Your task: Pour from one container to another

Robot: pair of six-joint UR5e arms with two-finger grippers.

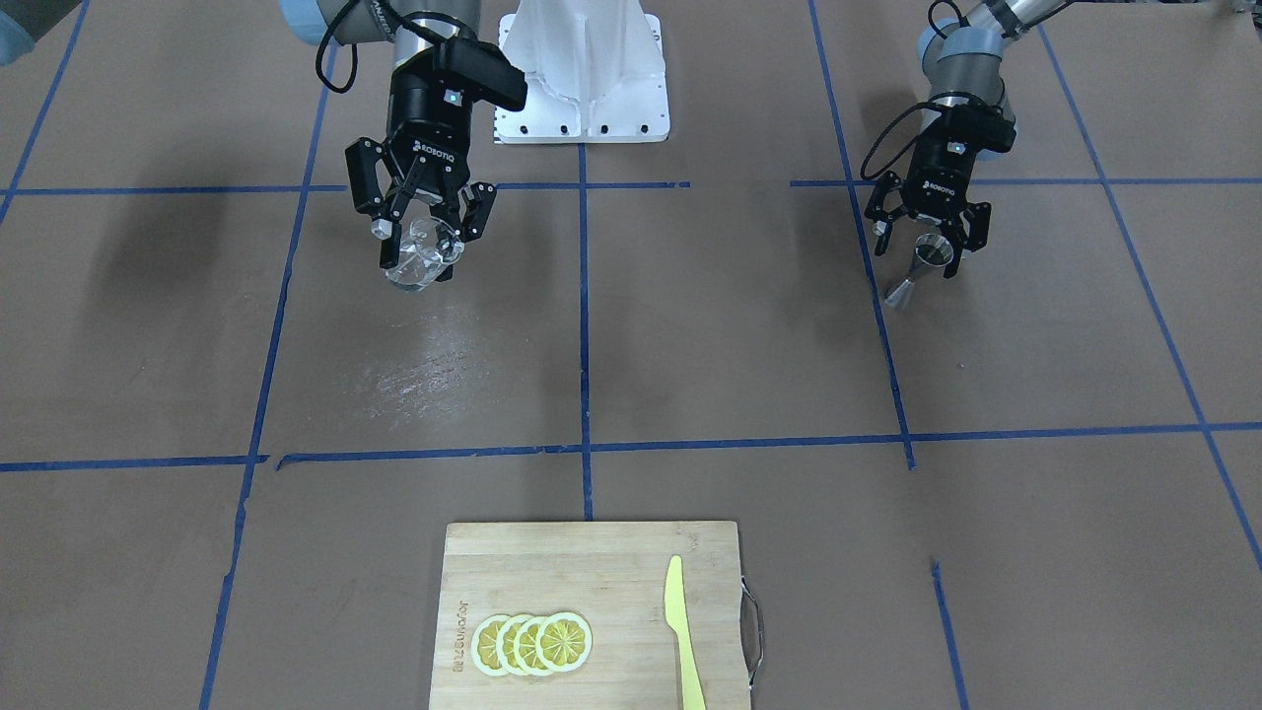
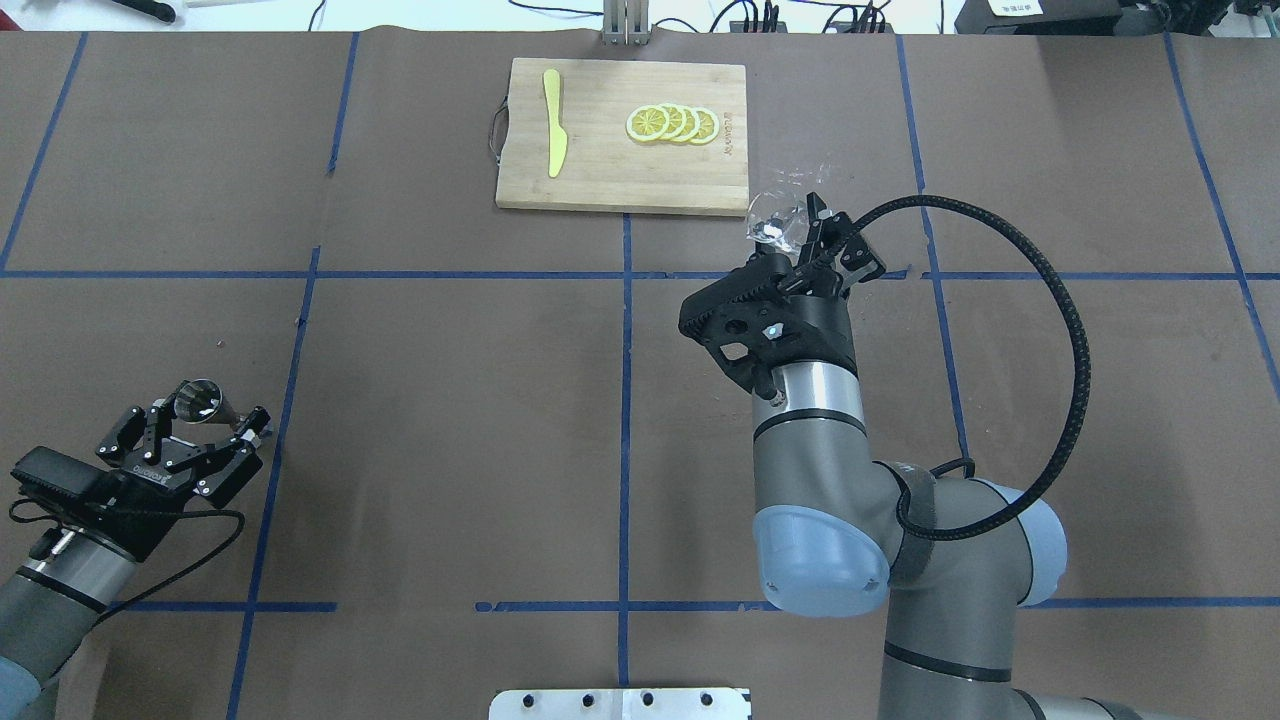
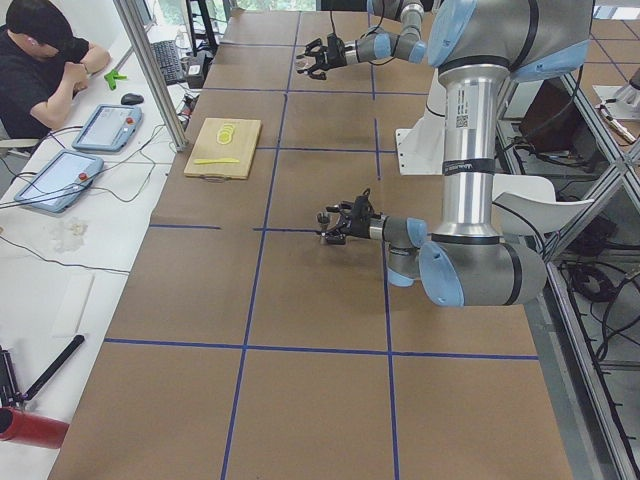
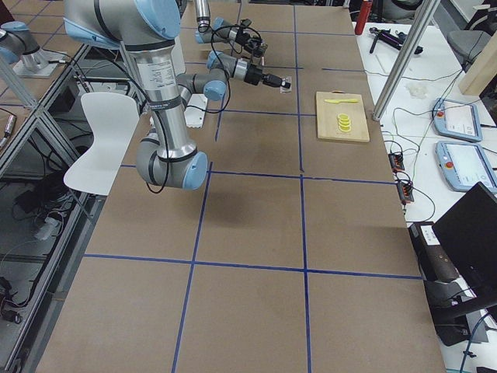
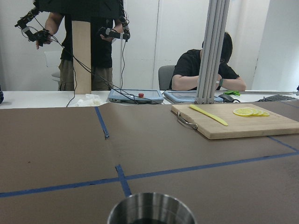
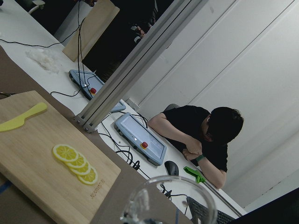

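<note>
The clear glass cup [image 1: 419, 258] hangs above the table, tilted, with my right gripper [image 1: 422, 237] shut on it. In the overhead view the cup [image 2: 772, 222] sits just off the board's near right corner, and its rim [image 6: 168, 200] fills the bottom of the right wrist view. The steel jigger [image 1: 905, 291] stands upright low at the table on my left side. My left gripper [image 1: 920, 258] lies level around it, open, with a gap showing beside each finger. The jigger's rim [image 5: 152, 212] is centred at the bottom of the left wrist view.
A wooden cutting board [image 2: 600, 170] lies at the far middle edge with lemon slices [image 2: 672, 123] and a yellow knife [image 2: 553, 135] on it. The white robot base [image 1: 582, 79] stands between the arms. An operator [image 3: 40, 60] sits beyond the table with tablets.
</note>
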